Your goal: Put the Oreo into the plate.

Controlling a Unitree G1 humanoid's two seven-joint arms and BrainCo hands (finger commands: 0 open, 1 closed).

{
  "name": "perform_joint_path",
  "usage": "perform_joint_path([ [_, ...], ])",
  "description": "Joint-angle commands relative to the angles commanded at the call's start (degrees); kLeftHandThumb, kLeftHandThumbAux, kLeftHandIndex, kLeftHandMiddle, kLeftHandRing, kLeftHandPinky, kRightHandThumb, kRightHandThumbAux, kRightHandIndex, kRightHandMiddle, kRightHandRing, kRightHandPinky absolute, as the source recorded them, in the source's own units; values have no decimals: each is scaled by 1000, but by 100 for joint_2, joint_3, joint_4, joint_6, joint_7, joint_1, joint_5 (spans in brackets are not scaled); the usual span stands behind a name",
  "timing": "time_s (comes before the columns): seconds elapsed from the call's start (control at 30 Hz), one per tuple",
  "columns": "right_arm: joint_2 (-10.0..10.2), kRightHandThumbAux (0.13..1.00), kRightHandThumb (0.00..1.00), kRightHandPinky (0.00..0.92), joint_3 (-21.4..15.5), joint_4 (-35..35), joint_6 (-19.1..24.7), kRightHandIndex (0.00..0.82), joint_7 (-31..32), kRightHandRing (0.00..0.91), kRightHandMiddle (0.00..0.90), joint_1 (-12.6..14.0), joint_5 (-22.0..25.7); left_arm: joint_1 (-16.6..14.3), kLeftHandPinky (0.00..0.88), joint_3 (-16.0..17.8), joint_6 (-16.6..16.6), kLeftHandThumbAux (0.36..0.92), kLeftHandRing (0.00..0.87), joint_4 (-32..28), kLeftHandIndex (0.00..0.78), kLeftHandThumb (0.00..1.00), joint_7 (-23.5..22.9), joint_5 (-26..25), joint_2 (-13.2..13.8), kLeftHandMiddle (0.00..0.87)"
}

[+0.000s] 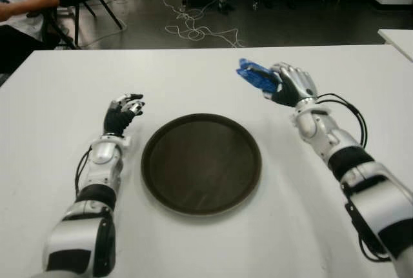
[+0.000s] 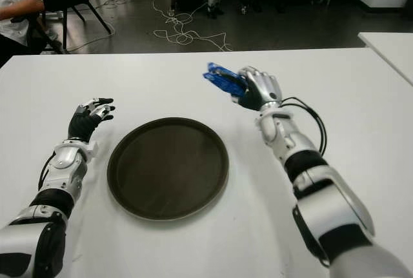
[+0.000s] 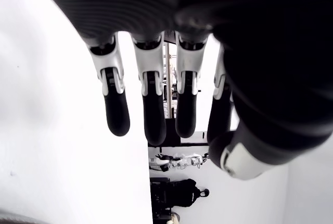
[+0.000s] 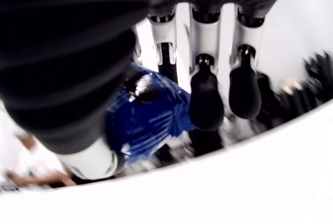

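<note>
My right hand [image 1: 279, 83] is raised above the white table [image 1: 193, 71], behind and to the right of the plate, with its fingers closed on a blue Oreo packet [image 1: 253, 73]. The right wrist view shows the blue Oreo packet [image 4: 148, 117] pinched between thumb and fingers. A round dark plate [image 1: 201, 163] lies at the table's middle with nothing in it. My left hand [image 1: 124, 111] shows to the left of the plate, fingers loosely extended and holding nothing; its fingers [image 3: 148, 107] hang free in the left wrist view.
A person in a white shirt [image 1: 26, 0] sits at the far left beyond the table. Cables [image 1: 193, 26] lie on the floor behind. A second white table [image 1: 400, 39] stands at the far right.
</note>
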Motion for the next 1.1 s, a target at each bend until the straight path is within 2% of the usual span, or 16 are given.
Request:
perform_joint_path([
  [0.1, -17, 736, 682, 657, 30, -470, 19, 431, 63, 711, 718, 207, -69, 6, 317, 3, -5, 723, 280, -6, 399, 677, -19, -8, 5, 282],
  [0.17, -39, 736, 681, 650, 110, -757, -167, 431, 36, 704, 713, 363, -174, 4, 315, 3, 5, 723, 281, -9, 398, 676, -16, -8, 5, 282],
  [0.27, -50, 736, 681, 641, 110, -973, -218, 431, 66, 697, 708, 479, -247, 8, 313, 3, 9, 723, 282, -16, 398, 676, -16, -8, 6, 281],
  [0.37, 10, 736, 680, 651, 385, -1295, -647, 430, 181, 695, 700, 698, -388, 14, 307, 1, 46, 723, 279, -40, 398, 674, -12, -13, 0, 277],
  [0.43, -128, 736, 680, 659, 544, -1690, -957, 429, 483, 695, 697, 853, -430, 20, 304, -5, 56, 723, 278, -60, 398, 674, -1, -7, -4, 275],
  [0.53, -340, 736, 680, 657, 648, -2148, -1193, 428, 884, 690, 692, 1003, -485, 29, 303, -11, 63, 723, 276, -86, 398, 674, 0, -3, -5, 275],
  [0.63, -540, 736, 680, 645, 733, -2410, -1394, 428, 1322, 679, 682, 1041, -558, 40, 303, -16, 75, 723, 274, -113, 398, 674, -9, -2, -4, 274],
  [0.77, -596, 736, 680, 648, 839, -2475, -1541, 426, 1864, 669, 671, 968, -632, 43, 306, -22, 110, 723, 276, -148, 398, 675, -12, -3, -5, 274],
  [1.1, -681, 736, 681, 640, 763, -2574, -1575, 427, 2071, 665, 667, 986, -729, 48, 313, -5, 116, 723, 283, -164, 398, 674, -10, -22, -13, 281],
])
